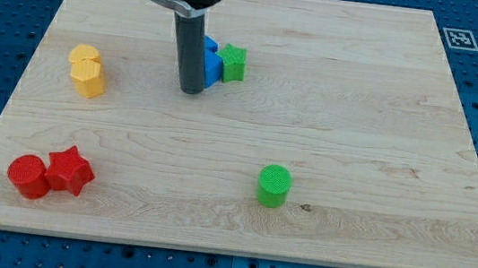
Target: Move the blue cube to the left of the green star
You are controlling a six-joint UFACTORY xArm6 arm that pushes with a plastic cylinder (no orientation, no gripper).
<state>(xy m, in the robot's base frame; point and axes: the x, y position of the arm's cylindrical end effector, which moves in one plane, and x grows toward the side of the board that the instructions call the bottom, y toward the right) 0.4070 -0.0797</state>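
Observation:
The blue cube (212,64) lies near the board's top centre, its left part hidden behind my rod. The green star (233,63) sits right against its right side, touching it. My tip (191,89) rests on the board just left of and slightly below the blue cube, close to or touching it.
A green cylinder (274,185) stands lower centre. A yellow block (87,70) sits at the left. A red cylinder (28,175) and a red star (69,171) lie together at the lower left. The wooden board (385,124) has an edge all round.

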